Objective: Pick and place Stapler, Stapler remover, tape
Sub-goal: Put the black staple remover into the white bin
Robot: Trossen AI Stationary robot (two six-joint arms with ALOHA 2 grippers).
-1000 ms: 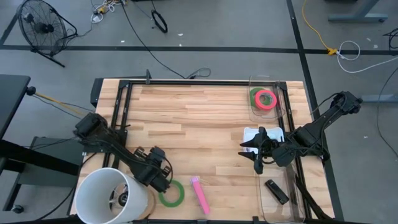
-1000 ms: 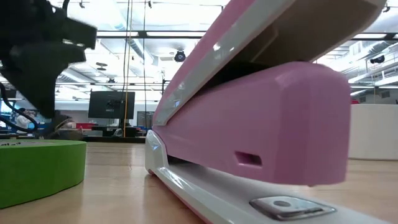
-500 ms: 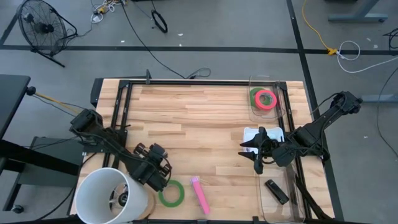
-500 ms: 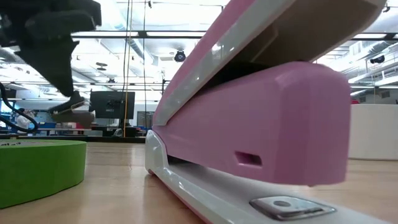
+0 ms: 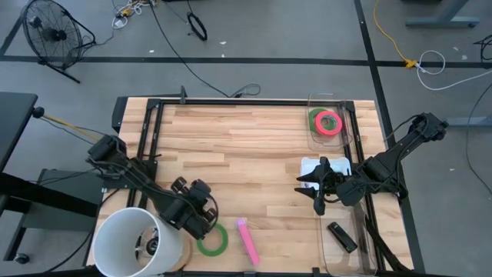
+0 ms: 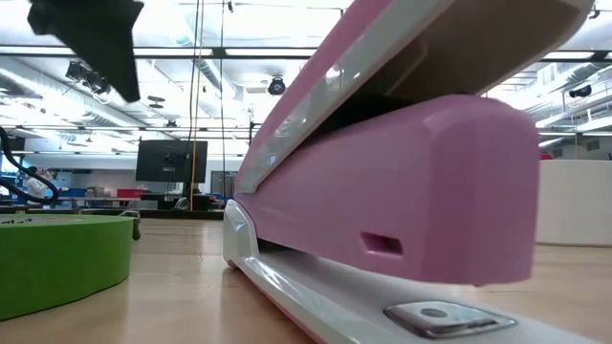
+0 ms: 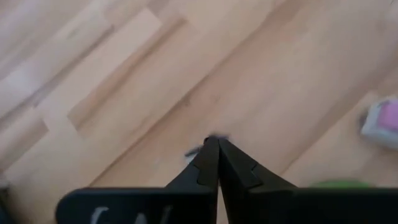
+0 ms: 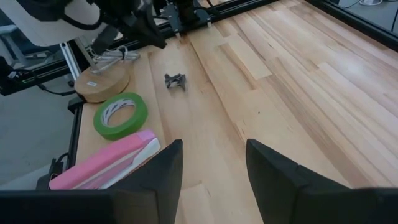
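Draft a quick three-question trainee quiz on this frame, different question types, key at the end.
1. True or false: the right gripper is open.
2. The green tape roll nearest the left gripper lies: A) in a bin, B) flat on the table beside the pink stapler, C) on top of the stapler.
3. How many tape rolls are in the clear bin?
Key: 1 true; 2 B; 3 two, a red-pink one on a green one.

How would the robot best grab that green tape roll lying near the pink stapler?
Probably from straight above: the green tape roll lies flat, hole up, so one finger can drop into the hole and the other outside, pinching the wall on the side away from the pink stapler.
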